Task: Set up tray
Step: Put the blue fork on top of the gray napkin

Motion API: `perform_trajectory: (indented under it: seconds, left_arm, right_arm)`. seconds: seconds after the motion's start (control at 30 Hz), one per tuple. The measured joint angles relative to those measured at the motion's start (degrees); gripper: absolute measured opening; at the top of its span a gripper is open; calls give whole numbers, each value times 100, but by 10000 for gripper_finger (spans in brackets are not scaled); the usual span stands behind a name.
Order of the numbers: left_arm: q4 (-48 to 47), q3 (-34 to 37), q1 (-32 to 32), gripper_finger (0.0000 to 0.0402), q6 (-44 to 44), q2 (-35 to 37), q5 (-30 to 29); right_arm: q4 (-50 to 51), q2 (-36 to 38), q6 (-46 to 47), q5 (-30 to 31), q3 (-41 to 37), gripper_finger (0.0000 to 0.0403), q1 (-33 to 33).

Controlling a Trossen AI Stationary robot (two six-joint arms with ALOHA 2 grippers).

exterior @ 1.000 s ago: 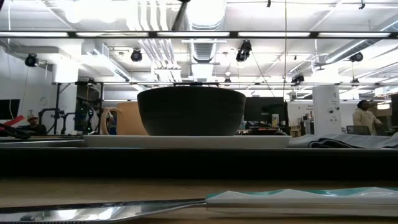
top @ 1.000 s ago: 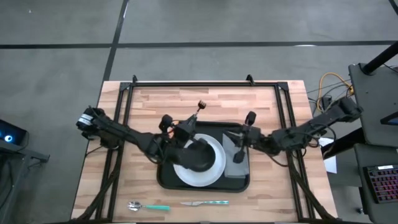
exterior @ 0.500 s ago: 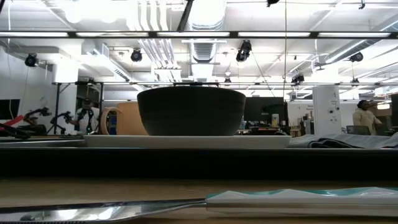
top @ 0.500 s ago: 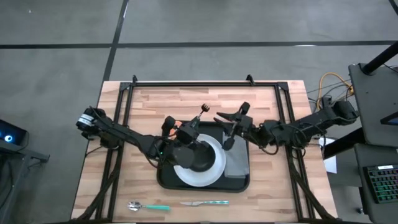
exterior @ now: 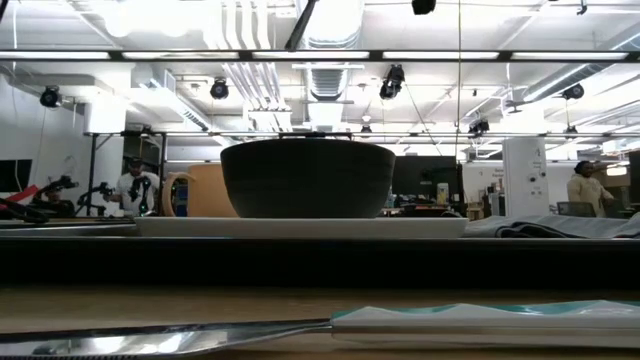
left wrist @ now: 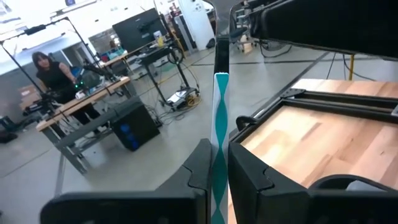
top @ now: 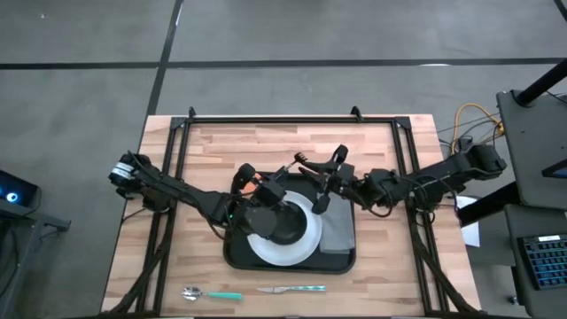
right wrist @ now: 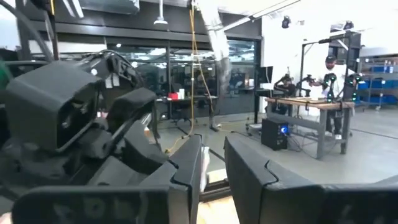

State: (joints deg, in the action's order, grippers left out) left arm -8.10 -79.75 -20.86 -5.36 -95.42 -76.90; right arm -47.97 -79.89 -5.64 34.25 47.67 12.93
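The black tray (top: pixel 239 252) lies mid-table with a white plate (top: pixel 306 241) and a dark bowl (top: pixel 282 226) on it. A folded grey napkin (top: pixel 337 232) lies flat on the tray's right part. My left gripper (top: pixel 271 190) hovers above the bowl's far side, shut on a fork (top: pixel 292 166) with a teal patterned handle (left wrist: pixel 220 118). My right gripper (top: pixel 317 182) stands just right of the fork's free end, its fingers (right wrist: pixel 186 168) a little apart. A teal-handled spoon (top: pixel 211 294) and knife (top: pixel 292 289) lie on the table near its front edge. My left gripper pinches the fork's teal handle (left wrist: pixel 219 163) between its two fingers, which lie along it. The fork is lifted clear of the bowl and tray, and its metal end points toward my right gripper. My right gripper is beside the fork's metal end; I cannot tell whether it touches it.
A black frame (top: pixel 266 120) runs along the table's far edge and down both sides. Bare wood (top: pixel 230 142) lies between the tray and the far rail. In the low view the knife (exterior: pixel 470 318) lies in front of the tray's rim (exterior: pixel 300 258).
My right gripper has gone from above the napkin toward the table's left and far side, up to the fork, spreading its fingers on the way. My left gripper has stayed in place and rolled, swinging the fork's free end toward the right gripper. The napkin lies flat.
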Motion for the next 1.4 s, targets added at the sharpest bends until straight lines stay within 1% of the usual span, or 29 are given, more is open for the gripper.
perform_trajectory:
  seconds: [0.1,0.23,0.43,0.6,0.77,0.93,1.03,1.13,1.27,1.4]
  left_arm:
    - [9,0,-3,12,57,0,35]
    - [15,2,-48,12,115,0,37]
    - [17,38,-48,12,183,-22,93]
    - [17,39,-52,12,183,-22,46]
    - [15,39,-52,12,328,-22,54]
    - [17,39,-50,12,331,-22,177]
    - [47,0,-48,12,291,-22,185]
    - [56,-90,-46,12,267,-21,183]
    - [42,-92,-24,12,-16,-17,187]
    - [48,-92,-20,12,-151,-17,187]
  right_arm:
    - [-1,-113,8,-50,113,62,-4]
    - [24,-187,125,-248,283,76,-37]
    - [588,-461,255,-286,777,88,-66]
    - [930,-509,277,-280,1021,69,-63]
    - [1431,-448,586,-265,1103,45,-62]
    - [1486,-357,500,-280,1020,39,-59]
    - [1481,-298,484,-281,1007,47,-57]
    - [1474,-236,505,-306,1007,64,-57]
    - [1470,-182,552,-294,1005,92,-57]
    - [1478,-182,599,-275,1002,106,-58]
